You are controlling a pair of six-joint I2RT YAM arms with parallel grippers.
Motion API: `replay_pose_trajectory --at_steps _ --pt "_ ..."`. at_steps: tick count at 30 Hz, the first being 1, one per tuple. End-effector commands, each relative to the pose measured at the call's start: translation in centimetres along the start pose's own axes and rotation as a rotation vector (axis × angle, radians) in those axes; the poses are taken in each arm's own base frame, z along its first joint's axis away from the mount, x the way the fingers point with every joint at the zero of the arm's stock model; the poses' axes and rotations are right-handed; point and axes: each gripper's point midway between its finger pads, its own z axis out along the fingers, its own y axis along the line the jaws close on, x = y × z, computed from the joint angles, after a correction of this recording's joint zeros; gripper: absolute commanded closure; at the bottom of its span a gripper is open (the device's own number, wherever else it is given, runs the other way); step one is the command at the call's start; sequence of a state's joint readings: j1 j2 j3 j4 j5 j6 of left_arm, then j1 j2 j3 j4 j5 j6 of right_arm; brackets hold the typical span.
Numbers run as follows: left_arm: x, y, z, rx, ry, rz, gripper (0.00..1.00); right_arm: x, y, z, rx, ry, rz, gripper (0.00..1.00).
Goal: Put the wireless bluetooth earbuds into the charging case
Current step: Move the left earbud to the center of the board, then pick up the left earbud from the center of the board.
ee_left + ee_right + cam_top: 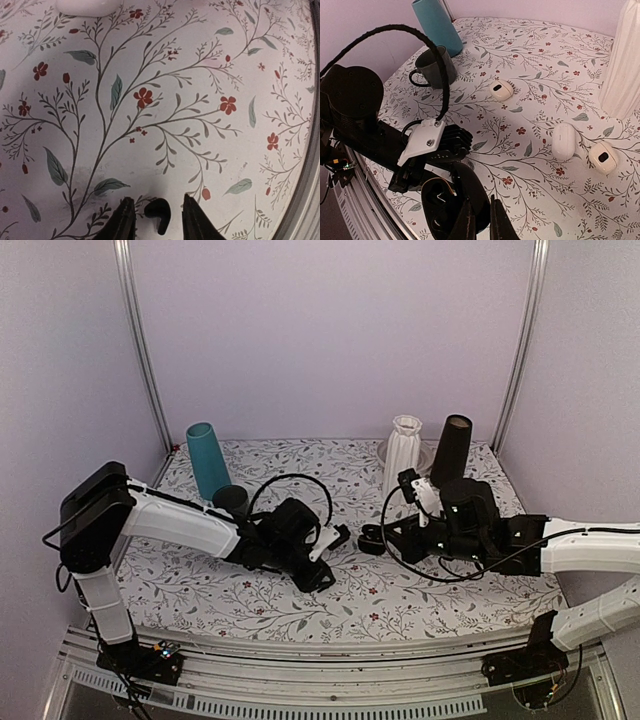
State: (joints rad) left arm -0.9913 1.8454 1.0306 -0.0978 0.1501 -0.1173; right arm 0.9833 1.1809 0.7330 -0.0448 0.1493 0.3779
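Note:
One tiny black earbud (pixel 159 214) lies on the floral cloth between the fingertips of my left gripper (pixel 158 222). The jaws stand open on either side of it, with a gap on each side. A second earbud does not show. The glossy black charging case (pixel 447 200) stands open, its hollow inside facing the right wrist camera. My right gripper (pixel 481 222) is shut on the case's rim. In the top view the left gripper (pixel 322 575) and the right gripper (pixel 375 537) with the case (pixel 368 538) sit close together at mid-table.
Three white pebble pieces (pixel 501 90) (pixel 565 141) (pixel 603 157) lie on the cloth. A grey mug (pixel 432 67), a teal tumbler (pixel 208 460), a white ribbed vase (pixel 404 455) and a black cone (pixel 450 450) stand at the back. The left wrist (pixel 422 142) is right beside the case.

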Motion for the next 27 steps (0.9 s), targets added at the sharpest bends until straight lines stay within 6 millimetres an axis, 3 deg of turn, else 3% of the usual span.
replay_pose_trajectory --at_steps 1,15,26,27 --pt "0.0 0.0 0.5 -0.041 0.049 -0.004 0.66 -0.9 -0.9 -0.8 0.030 -0.043 0.022 0.97" --pt "1.2 -0.3 1.3 -0.087 0.148 -0.001 0.65 -0.4 -2.8 -1.7 0.078 -0.054 0.045 0.97" --pt "1.2 -0.1 1.6 -0.118 0.172 0.009 0.69 -0.3 -2.9 -1.8 0.074 -0.054 0.054 0.97" --pt "2.2 0.2 2.4 -0.124 0.203 0.006 0.69 -0.2 -2.9 -1.8 0.074 -0.052 0.056 0.97"
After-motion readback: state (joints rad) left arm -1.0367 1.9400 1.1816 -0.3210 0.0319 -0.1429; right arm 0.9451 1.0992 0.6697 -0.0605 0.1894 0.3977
